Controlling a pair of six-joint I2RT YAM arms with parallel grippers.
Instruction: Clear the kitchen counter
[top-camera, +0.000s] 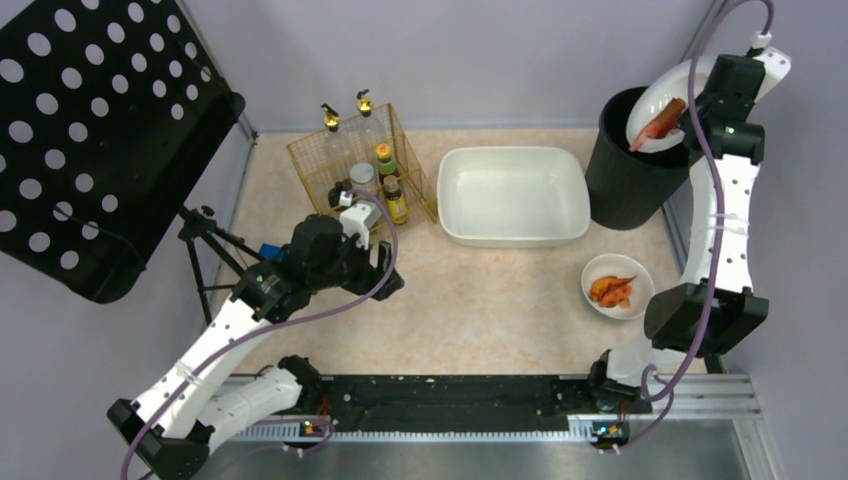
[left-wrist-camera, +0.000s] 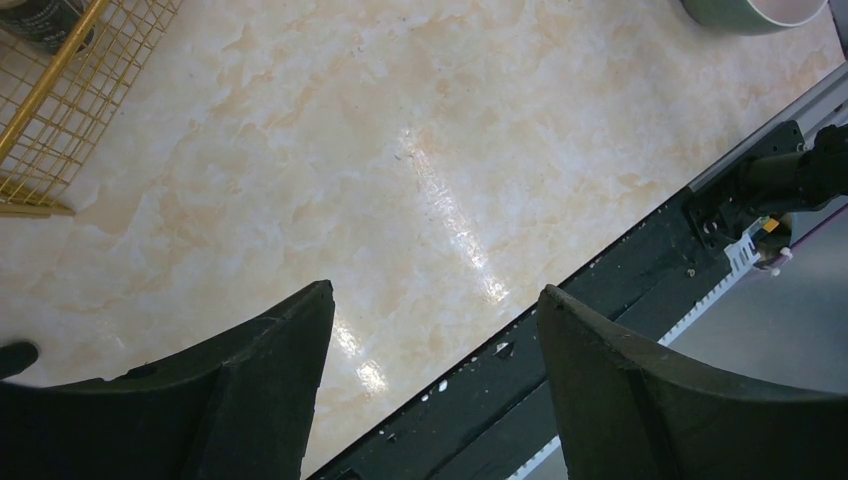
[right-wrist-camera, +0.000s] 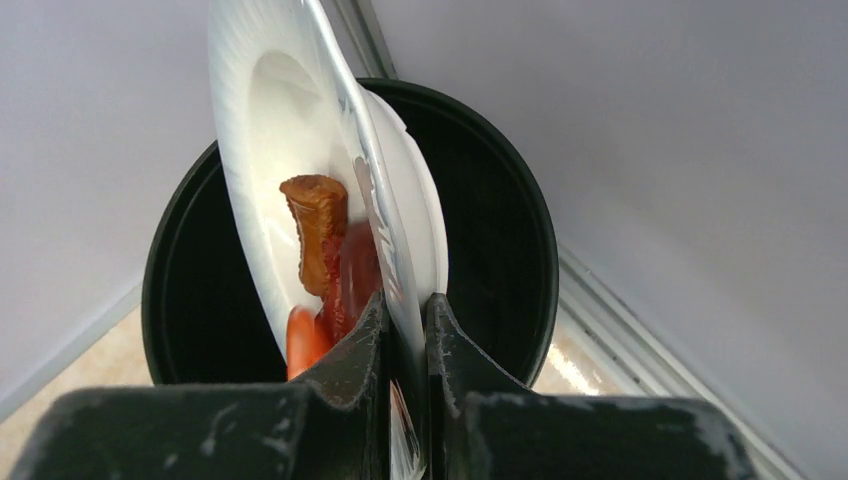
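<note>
Open kitchen counter (top-camera: 480, 320) centre, wire basket (top-camera: 320, 160) and white tub (top-camera: 512, 238) blocking rear, bowl (top-camera: 641, 275) at right edge

No legible txt; labels on bottles (top-camera: 397, 204) in wire basket (top-camera: 303, 160) too small.

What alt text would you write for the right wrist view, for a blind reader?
The right gripper pinches the rim of a white plate, tilted on edge over an open black bin. Brown and red food scraps sit on the plate.

Kitchen counter (left-wrist-camera: 400, 150) is glossy, basket (left-wrist-camera: 60, 110) metal wire, bin (top-camera: 625, 190) matt black, plate (right-wrist-camera: 270, 120) smooth.
</note>
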